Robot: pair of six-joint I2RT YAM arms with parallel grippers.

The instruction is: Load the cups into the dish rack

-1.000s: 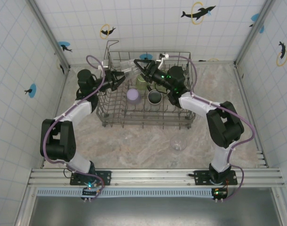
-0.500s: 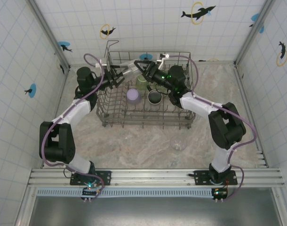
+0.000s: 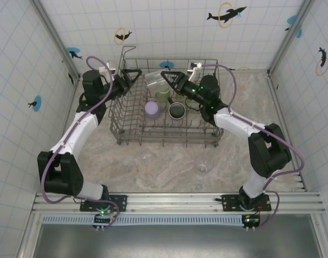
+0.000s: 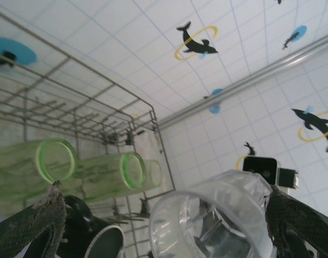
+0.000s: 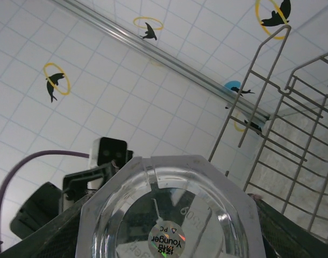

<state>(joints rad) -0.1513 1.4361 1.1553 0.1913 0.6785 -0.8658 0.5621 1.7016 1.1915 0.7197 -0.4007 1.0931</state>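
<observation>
My right gripper (image 3: 165, 80) is shut on a clear glass (image 3: 155, 79), held on its side above the back of the dish rack (image 3: 166, 141). In the right wrist view the glass's octagonal base (image 5: 169, 188) sits between my right gripper (image 5: 169, 220) fingers. My left gripper (image 3: 133, 79) stands open just left of the glass, apart from it. In the left wrist view the glass's mouth (image 4: 218, 215) faces my left gripper (image 4: 164, 207). In the rack are a lavender tumbler (image 3: 152, 109), a black mug (image 3: 177, 110) and green tumblers (image 4: 56, 161) standing upright.
Another clear glass (image 3: 204, 163) stands on the marble table in front of the rack, to the right. The rack's raised corner loop (image 3: 129, 51) rises at its back left, close to my left gripper. Tiled walls close in the table on three sides.
My left gripper has opened, let go of the clear glass and drawn back to the left. The right gripper keeps the glass and has shifted slightly right.
</observation>
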